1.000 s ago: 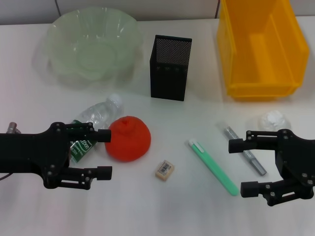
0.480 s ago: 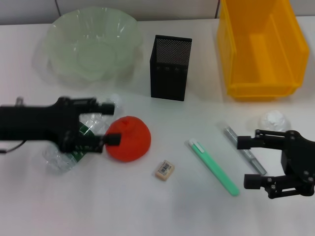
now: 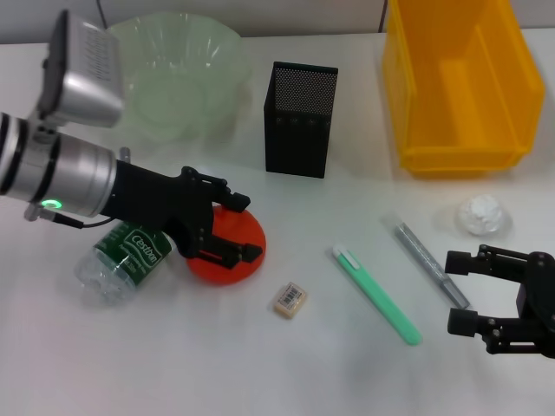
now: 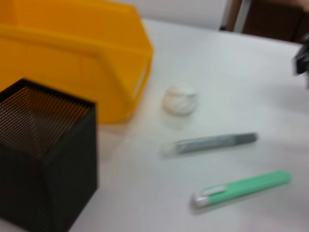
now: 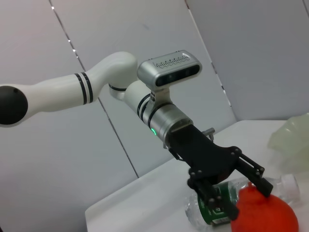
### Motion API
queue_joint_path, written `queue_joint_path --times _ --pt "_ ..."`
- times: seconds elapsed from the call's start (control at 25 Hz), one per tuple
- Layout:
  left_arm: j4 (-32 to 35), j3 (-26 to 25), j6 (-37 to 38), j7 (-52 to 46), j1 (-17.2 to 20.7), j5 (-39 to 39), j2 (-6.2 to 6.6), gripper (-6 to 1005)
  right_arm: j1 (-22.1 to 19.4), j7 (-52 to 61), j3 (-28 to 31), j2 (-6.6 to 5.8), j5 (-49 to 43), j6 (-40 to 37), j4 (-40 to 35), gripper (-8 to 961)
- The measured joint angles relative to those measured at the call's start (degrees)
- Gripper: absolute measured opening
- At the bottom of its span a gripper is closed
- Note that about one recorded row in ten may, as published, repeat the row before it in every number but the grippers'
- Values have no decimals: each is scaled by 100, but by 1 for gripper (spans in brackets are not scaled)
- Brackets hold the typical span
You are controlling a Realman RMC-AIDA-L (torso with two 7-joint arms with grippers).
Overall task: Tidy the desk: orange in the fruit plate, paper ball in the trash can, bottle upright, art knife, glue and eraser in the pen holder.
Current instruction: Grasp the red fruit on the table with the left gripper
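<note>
While the left arm reaches in low across the worktop (image 3: pixel 173 364), its left tool (image 3: pixel 232 227) is spread open around the orange (image 3: pixel 231 245), one finger above it and one at its front edge. Just behind that tool the bottle (image 3: pixel 121 256) lies on its side. Past the orange lie the eraser (image 3: pixel 290 298), then a green art knife (image 3: pixel 376 294) and a grey glue stick (image 3: pixel 431 265). Beyond them, the right tool (image 3: pixel 460 293) hovers open and empty, the paper ball (image 3: pixel 481 213) just ahead of it.
</note>
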Motion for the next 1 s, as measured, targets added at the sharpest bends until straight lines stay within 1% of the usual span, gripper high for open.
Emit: queue_joint_path --times 0.08,0.2,0.44,0.6,0.88,1.0 --pt "2 110 -180 -6 24 2 -2 799 -31 -2 7 4 -4 0 11 848" --pt "-14 129 -260 17 37 3 -1 799 -47 -3 7 5 -5 0 29 848" --pt "-10 132 -334 39 79 7 5 608 -50 -3 7 0 -6 1 35 848" --pt "50 132 -431 49 155 11 15 347 -29 -3 -12 3 -6 0 35 847" --pt "64 132 -566 131 212 12 21 144 -16 -3 -2 4 -6 -1 41 847" --pt "66 131 -567 138 221 10 18 104 -9 -2 4 4 -6 -1 41 846"
